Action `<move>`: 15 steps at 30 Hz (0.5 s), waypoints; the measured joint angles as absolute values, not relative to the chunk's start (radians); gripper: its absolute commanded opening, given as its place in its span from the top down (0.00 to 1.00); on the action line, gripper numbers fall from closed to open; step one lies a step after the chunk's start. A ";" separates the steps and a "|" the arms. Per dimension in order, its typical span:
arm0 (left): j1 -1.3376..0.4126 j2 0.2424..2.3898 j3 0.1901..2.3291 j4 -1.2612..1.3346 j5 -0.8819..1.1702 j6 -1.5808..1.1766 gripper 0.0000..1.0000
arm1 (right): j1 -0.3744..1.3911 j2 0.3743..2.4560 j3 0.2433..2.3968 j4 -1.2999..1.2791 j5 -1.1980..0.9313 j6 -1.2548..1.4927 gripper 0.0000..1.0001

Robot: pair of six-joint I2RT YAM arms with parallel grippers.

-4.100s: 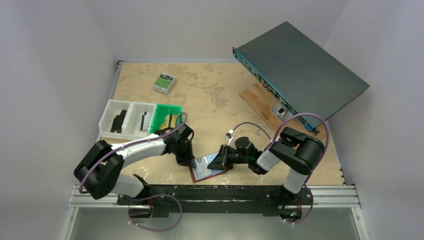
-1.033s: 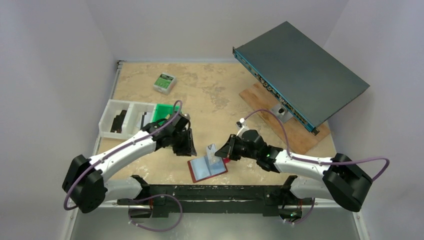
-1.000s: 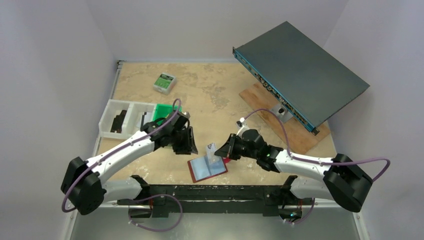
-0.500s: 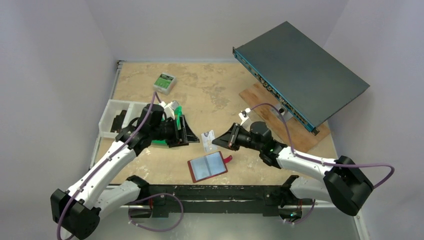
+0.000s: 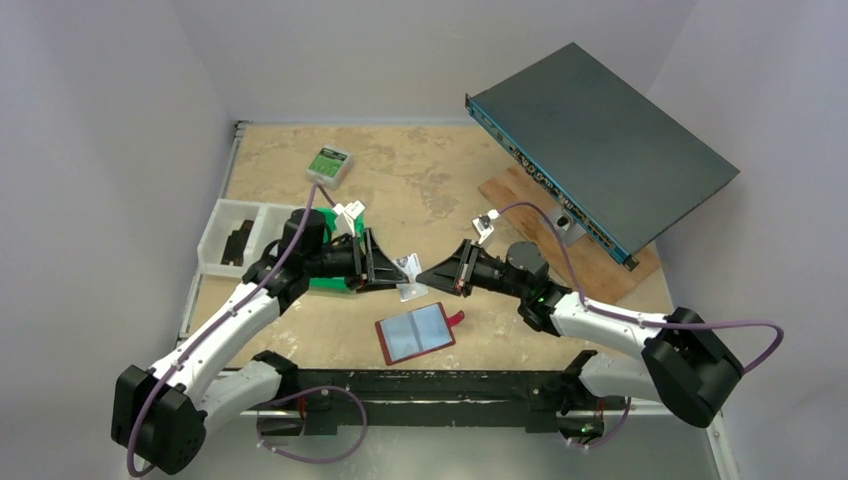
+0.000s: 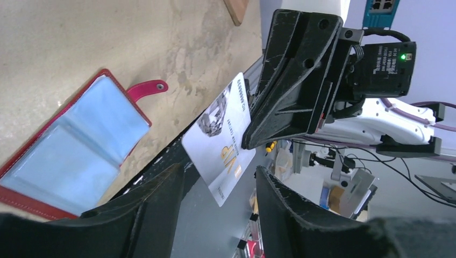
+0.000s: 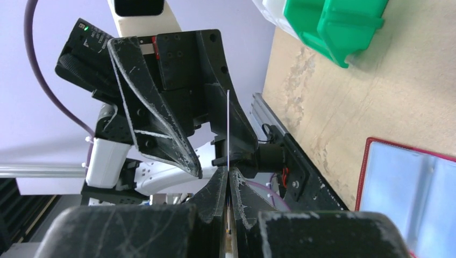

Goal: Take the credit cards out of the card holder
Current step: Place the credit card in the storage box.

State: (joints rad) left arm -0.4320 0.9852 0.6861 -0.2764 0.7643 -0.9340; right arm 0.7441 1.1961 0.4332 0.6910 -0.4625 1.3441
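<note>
Our right pincer [image 5: 428,272] is pressed shut on one edge of a credit card [image 6: 223,142]. It holds the card in the air so the free end sticks out toward our left pincer [image 5: 385,268]. That one stands spread, one finger on either side of the card, which we judge is to take it over. The card holder [image 5: 415,333] lies open on the table [image 5: 440,180] below, pale pockets up.
</note>
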 measured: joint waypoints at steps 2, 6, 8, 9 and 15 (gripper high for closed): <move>-0.432 0.992 0.674 -0.233 0.783 -0.959 0.55 | 0.744 1.205 0.433 0.710 -0.469 1.354 1.00; -0.432 1.009 0.656 -0.164 0.810 -1.003 0.60 | 0.744 1.212 0.433 0.731 -0.484 1.370 1.00; -0.432 1.016 0.653 -0.139 0.818 -1.017 0.64 | 0.744 1.212 0.433 0.736 -0.492 1.373 1.00; -0.432 1.017 0.651 -0.126 0.822 -1.024 0.66 | 0.744 1.212 0.433 0.738 -0.493 1.374 1.00; -0.432 1.036 0.640 -0.070 0.838 -1.061 0.90 | 0.747 1.212 0.434 0.739 -0.494 1.373 1.00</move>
